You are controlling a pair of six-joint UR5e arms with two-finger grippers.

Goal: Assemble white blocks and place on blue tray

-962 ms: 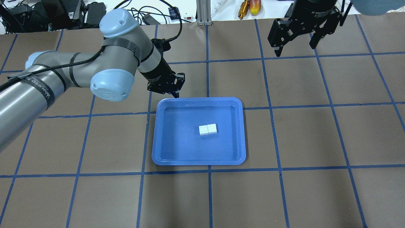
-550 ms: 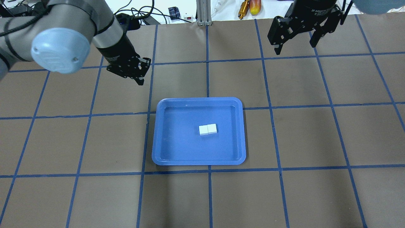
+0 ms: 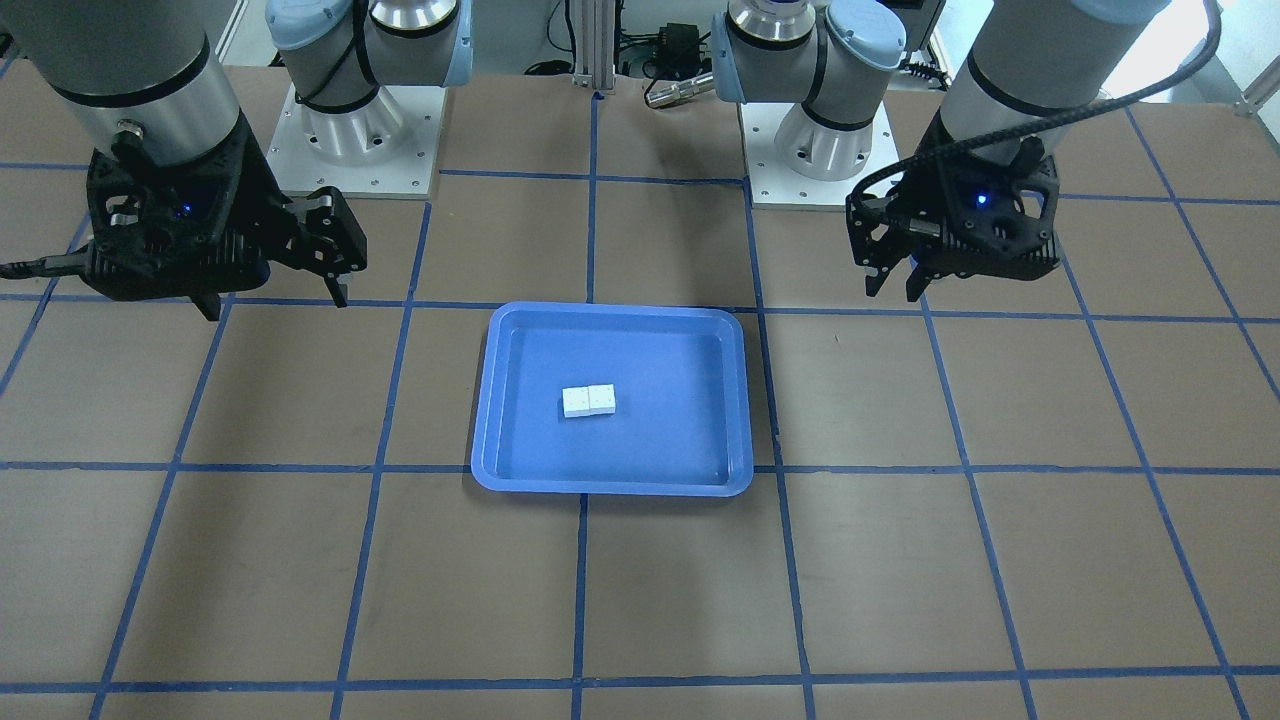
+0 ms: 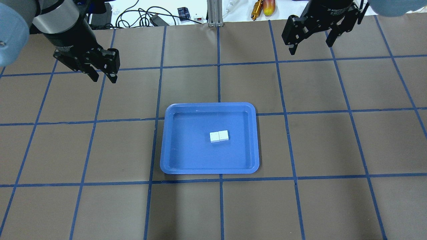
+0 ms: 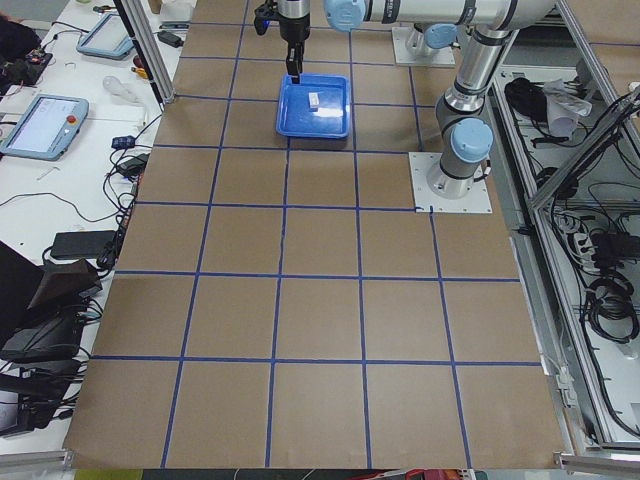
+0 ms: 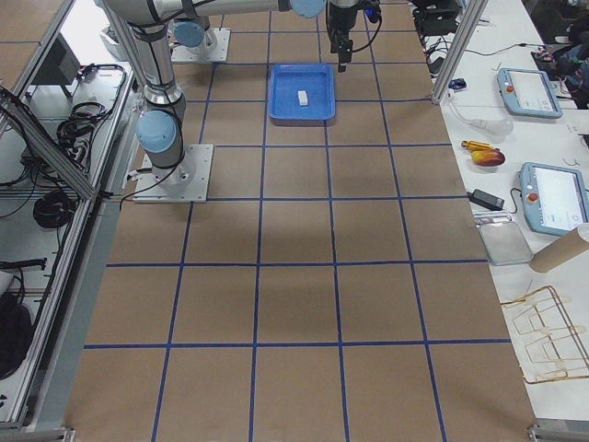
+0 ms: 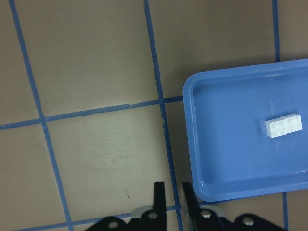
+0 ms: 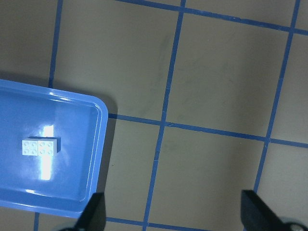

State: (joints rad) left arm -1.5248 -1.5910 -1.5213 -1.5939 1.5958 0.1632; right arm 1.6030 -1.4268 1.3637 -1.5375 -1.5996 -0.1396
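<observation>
The two white blocks (image 4: 219, 136) lie side by side, touching, studs up, just right of the middle of the blue tray (image 4: 210, 104). They also show in the front view (image 3: 588, 400), the left wrist view (image 7: 284, 126) and the right wrist view (image 8: 41, 147). My left gripper (image 4: 104, 79) hangs empty over the table, far left of and behind the tray, its fingers only a narrow gap apart. My right gripper (image 4: 312, 48) is wide open and empty, far to the back right of the tray.
The brown table mat carries a grid of blue tape lines. Cables and small tools lie beyond the mat's far edge (image 4: 263, 6). The two arm bases (image 3: 355, 120) stand on the robot's side of the table.
My left arm has swung from the tray's back left corner far to the left and back. The blocks and tray have not moved. The right gripper has hardly moved.
</observation>
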